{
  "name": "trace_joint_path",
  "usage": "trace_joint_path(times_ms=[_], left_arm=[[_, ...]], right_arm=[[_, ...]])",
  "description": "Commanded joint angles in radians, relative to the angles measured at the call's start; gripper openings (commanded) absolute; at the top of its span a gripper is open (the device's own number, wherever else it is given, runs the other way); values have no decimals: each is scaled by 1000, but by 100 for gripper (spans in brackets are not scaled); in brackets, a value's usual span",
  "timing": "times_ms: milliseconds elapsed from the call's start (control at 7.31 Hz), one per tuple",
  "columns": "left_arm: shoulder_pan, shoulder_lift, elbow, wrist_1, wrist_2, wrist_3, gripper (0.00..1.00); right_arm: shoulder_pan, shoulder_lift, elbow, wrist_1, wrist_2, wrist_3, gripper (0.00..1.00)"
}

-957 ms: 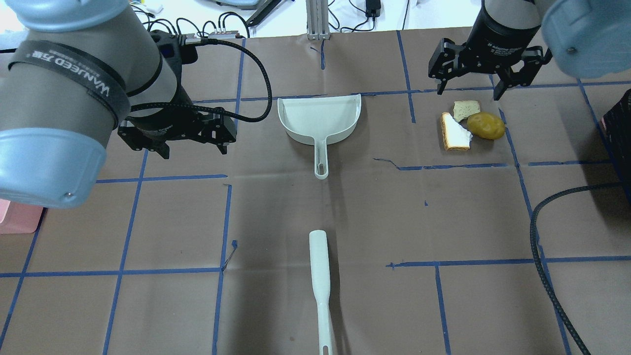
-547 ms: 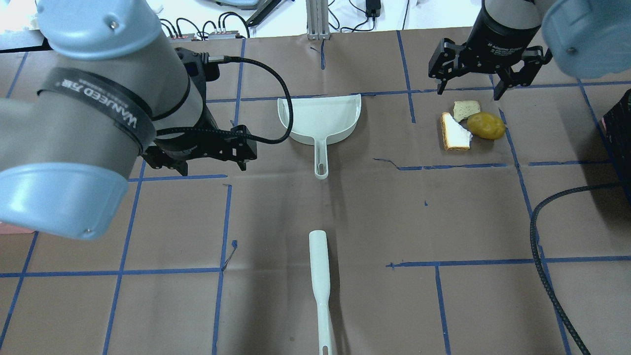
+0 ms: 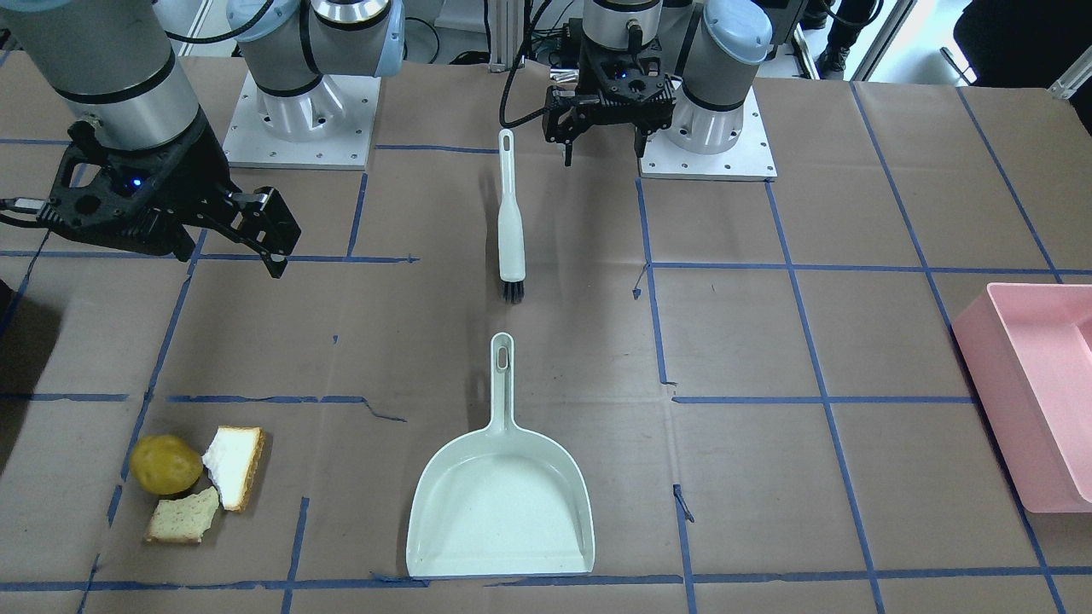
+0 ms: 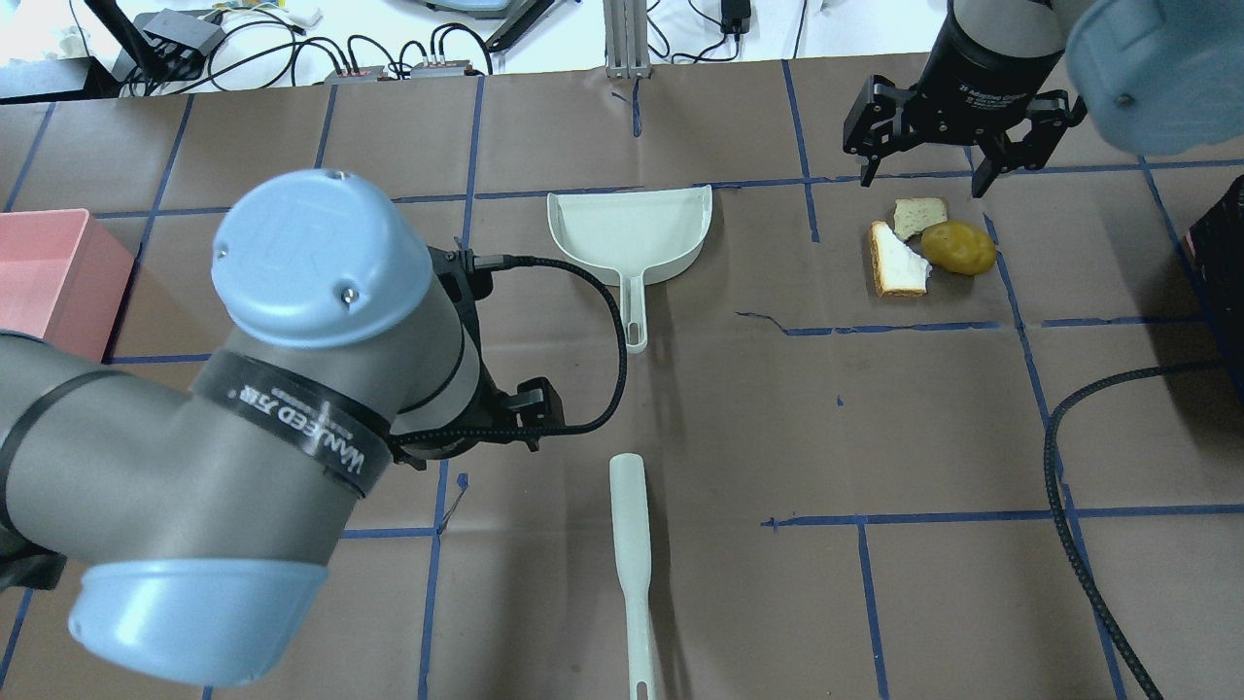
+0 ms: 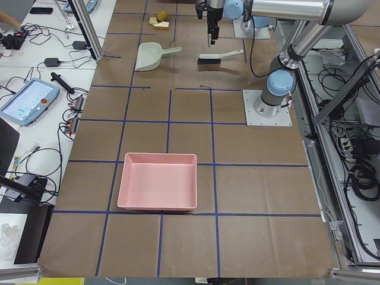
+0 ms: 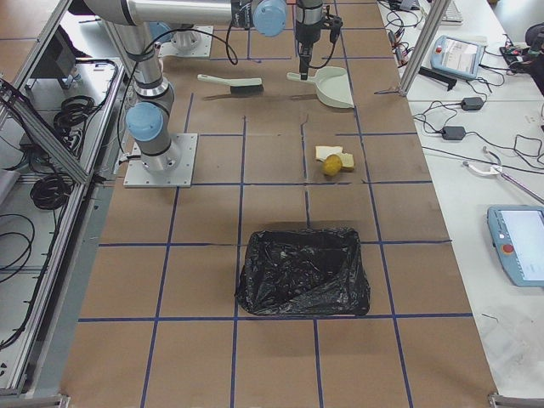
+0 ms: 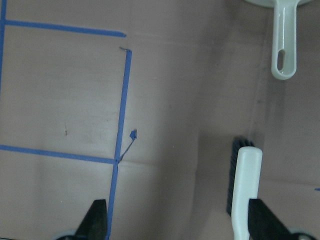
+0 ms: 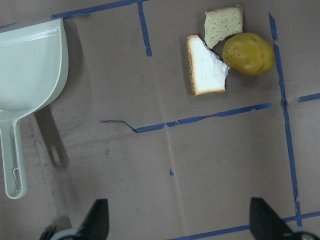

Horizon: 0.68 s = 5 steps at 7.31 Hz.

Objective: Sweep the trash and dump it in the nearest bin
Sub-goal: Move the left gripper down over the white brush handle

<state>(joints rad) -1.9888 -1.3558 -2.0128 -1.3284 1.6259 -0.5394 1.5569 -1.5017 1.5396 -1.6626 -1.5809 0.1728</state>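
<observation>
At the 9 o'clock edge of the overhead view a pink bin stood on the table. The left jaws hung spread wide above the table. In the wrist view the brush lay with its head just inside the lower-right fingertip, ungripped. The brush's handle ran toward 6 o'clock in the overhead view. The dustpan lay at 12 o'clock of it, well apart.

Toward 3 o'clock of the dustpan the trash lay in a touching cluster: a white bread slice, a torn bread piece at its 1 o'clock and a yellow-brown lump at its 3 o'clock. The right jaws were also open and held nothing. In the right wrist view the trash sat at 1 o'clock, well apart from the fingertips and not between them. A black-bagged bin stood farthest right.
</observation>
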Motion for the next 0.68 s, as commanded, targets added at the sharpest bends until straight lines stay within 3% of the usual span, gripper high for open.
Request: trace_joint_path(times_ms=[0,274,547], left_arm=[[-167,-54,-81,215,3,-46,99],[-238,-72,-153,255,2,-252,99],[-298,-77,-219,303,8,-281,95]], right_arm=[[0,0,2,3,-2,1,100],[-1,-2,7,14,-5,2,100],[-1,-20,16,39,-5,2,100]])
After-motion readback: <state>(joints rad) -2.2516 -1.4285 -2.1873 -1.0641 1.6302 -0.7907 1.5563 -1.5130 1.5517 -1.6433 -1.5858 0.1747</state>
